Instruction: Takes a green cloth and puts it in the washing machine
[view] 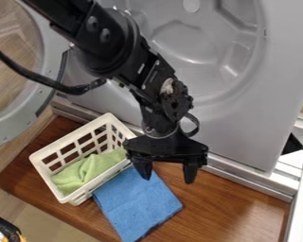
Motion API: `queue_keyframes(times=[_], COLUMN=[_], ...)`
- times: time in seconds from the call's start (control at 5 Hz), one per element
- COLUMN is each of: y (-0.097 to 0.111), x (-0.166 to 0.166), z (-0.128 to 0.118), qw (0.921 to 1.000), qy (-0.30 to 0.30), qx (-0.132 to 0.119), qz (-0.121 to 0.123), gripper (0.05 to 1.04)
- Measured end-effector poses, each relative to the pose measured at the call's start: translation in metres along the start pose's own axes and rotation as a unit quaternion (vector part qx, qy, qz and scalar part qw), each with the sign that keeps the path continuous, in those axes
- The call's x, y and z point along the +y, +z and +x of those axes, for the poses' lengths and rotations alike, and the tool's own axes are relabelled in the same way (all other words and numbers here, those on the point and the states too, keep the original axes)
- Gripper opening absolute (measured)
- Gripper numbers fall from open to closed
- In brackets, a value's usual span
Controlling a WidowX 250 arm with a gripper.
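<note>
The open, empty claw point(167, 179) could snag the basket point(70, 136) (by the table's point(227, 198) left edge), since it surrounds the green cloth point(89, 171).

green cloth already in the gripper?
No, the green cloth lies in the white basket, apart from the gripper.

Worktop point(233, 203): reddish-brown wood with streaky grain, a soft shine towards the right, a rounded corner at the left
Basket point(69, 136): off-white, rectangular, standing upright on the left part of the worktop, its walls pierced by rows of openings, its length set at a slant
Blue cloth point(138, 203): folded, lying flat close beside the basket, towards the middle of the worktop; whether the two touch is hard to tell
</note>
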State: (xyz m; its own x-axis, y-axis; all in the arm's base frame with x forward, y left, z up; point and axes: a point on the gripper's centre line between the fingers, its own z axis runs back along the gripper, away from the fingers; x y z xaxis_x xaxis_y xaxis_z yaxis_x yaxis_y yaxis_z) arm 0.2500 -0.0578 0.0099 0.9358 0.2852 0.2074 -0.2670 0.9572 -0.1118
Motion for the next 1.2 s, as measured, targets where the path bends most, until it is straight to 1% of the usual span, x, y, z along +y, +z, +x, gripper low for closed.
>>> queue_keyframes(times=[0.2,0.4,0.6,0.8,1.0,1.2], y=[-0.004,0.009,0.028,0.048,0.053,0.060], x=[0.002,0.032,0.037,0.050,0.073,0.101], z=[-0.004,-0.004,0.001,0.004,0.006,0.015], qw=[0.9999,0.9993,0.9996,0.9983,0.9966,0.9933], qy=[0.000,0.036,0.020,0.041,0.063,0.094], qx=[0.009,0.002,-0.019,-0.038,-0.036,-0.050], qz=[0.004,0.004,0.006,0.014,0.038,0.046], gripper=[1.000,1.000,1.000,1.000,1.000,1.000])
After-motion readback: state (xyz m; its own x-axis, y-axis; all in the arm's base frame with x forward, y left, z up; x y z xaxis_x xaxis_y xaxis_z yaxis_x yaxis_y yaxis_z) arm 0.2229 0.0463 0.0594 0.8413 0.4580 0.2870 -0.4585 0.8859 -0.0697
